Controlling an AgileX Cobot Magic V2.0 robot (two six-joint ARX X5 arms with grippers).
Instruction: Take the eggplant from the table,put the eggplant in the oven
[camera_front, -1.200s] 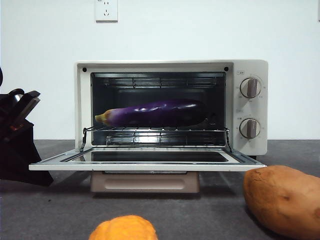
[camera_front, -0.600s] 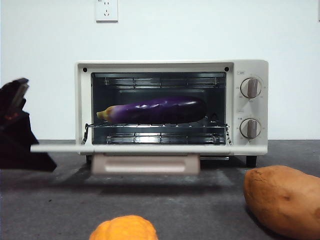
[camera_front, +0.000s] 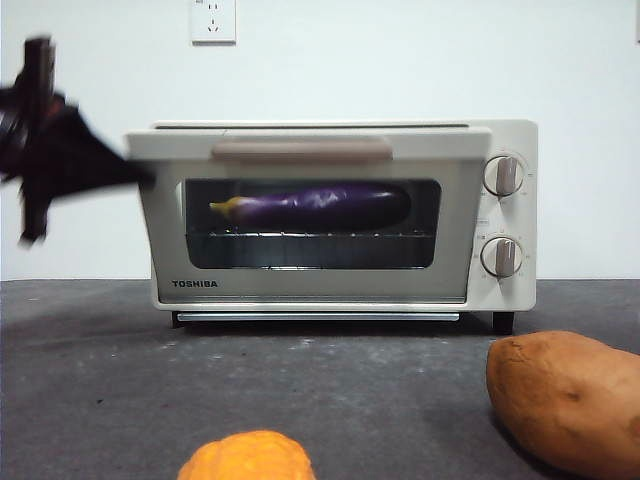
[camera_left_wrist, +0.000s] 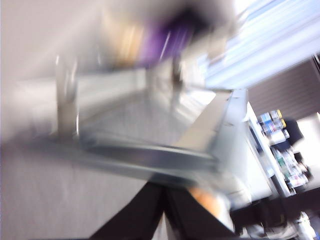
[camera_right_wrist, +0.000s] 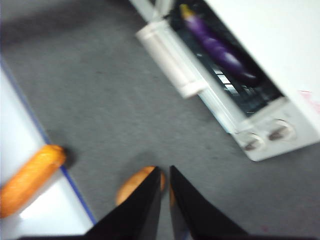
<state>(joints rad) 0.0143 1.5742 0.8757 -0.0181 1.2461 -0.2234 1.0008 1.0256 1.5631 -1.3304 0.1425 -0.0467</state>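
Observation:
The dark-purple eggplant lies on the rack inside the cream oven and shows through the glass of the door. That door stands almost upright, its top still tipped slightly outward. My left gripper is a blurred dark shape pressed against the door's upper left corner. In the left wrist view its jaws look shut, with a blurred purple eggplant beyond. My right gripper hangs shut above the table, away from the oven and the eggplant.
A brown sweet potato lies at the front right of the table, under my right gripper. An orange corn cob rests on a white board with a blue edge; its end shows at the front edge.
The oven door has swung up from flat open to nearly closed. My left gripper has risen along the oven's left side with it. The eggplant has stayed on the rack.

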